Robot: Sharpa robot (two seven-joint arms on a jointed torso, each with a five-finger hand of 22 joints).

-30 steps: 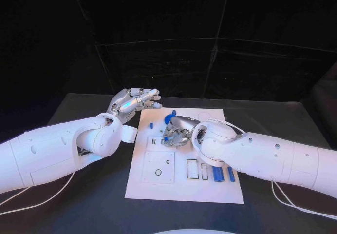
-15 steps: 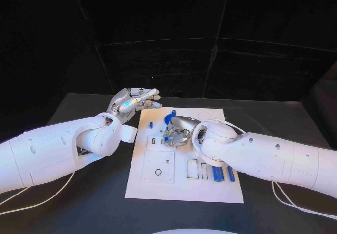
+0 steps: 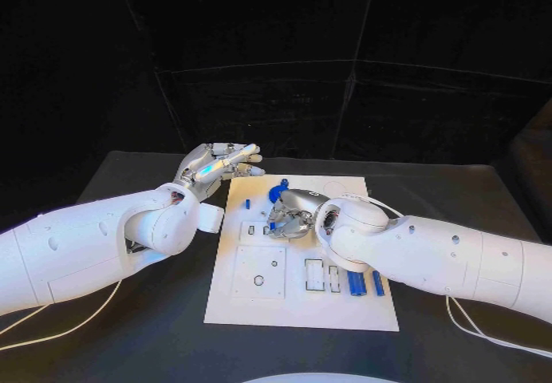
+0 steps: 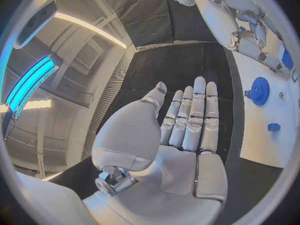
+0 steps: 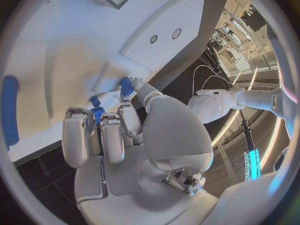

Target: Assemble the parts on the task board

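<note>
— Progress? Silver right hand (image 3: pixel 290 217) pinches a small blue plastic part (image 5: pixel 127 87) at its fingertips, over the white task board (image 3: pixel 267 307).
— Unfinished: blue bars (image 3: pixel 364 284) lie loose beside its wrist; silver left hand (image 3: pixel 216 167) is flat, holding nothing.

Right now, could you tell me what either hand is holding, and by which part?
The right hand pinches a small blue part by its end; the left hand holds nothing.

— Where's your left hand (image 3: pixel 215 168)?
— Your left arm (image 3: pixel 80 247) comes in low, and its hand is raised at the far left corner of the task board (image 3: pixel 301 311), fingers (image 4: pixel 194 112) straight and side by side, holding nothing.
— And the right hand (image 3: pixel 292 214)?
— Your right arm (image 3: pixel 448 257) reaches across, hand palm-down over the board, fingertips (image 5: pixel 128 87) pinching a small blue part (image 5: pixel 126 86).
</note>
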